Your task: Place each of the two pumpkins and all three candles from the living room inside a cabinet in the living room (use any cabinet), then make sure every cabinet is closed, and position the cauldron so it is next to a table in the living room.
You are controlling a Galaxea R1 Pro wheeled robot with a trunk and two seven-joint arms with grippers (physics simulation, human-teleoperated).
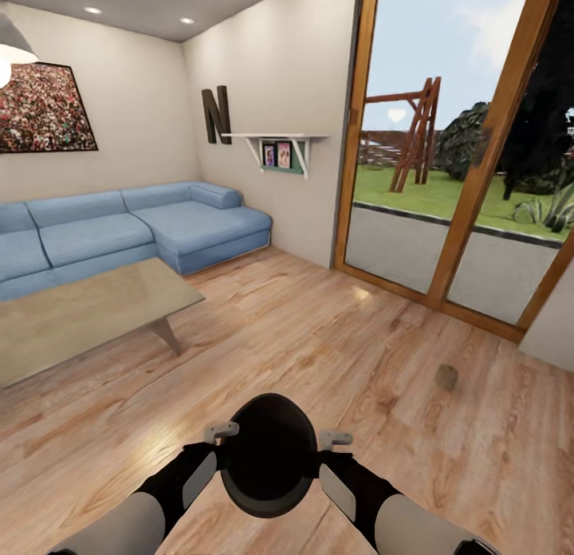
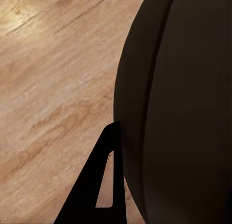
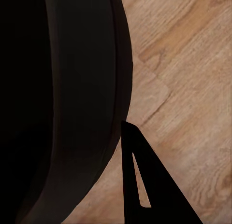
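The black cauldron hangs in front of my trunk above the wood floor, held between both arms. My left gripper clamps one side of its rim and my right gripper the opposite side. In the left wrist view one finger lies outside the cauldron wall, the other hidden behind it. The right wrist view shows the same: one finger against the cauldron. A tan candle stands on the floor ahead to the right. The pumpkins and cabinet are out of view.
A low pale wooden table stands ahead on the left, with a blue corner sofa behind it. Glass doors with wooden frames fill the right wall. Open wood floor lies between table and doors.
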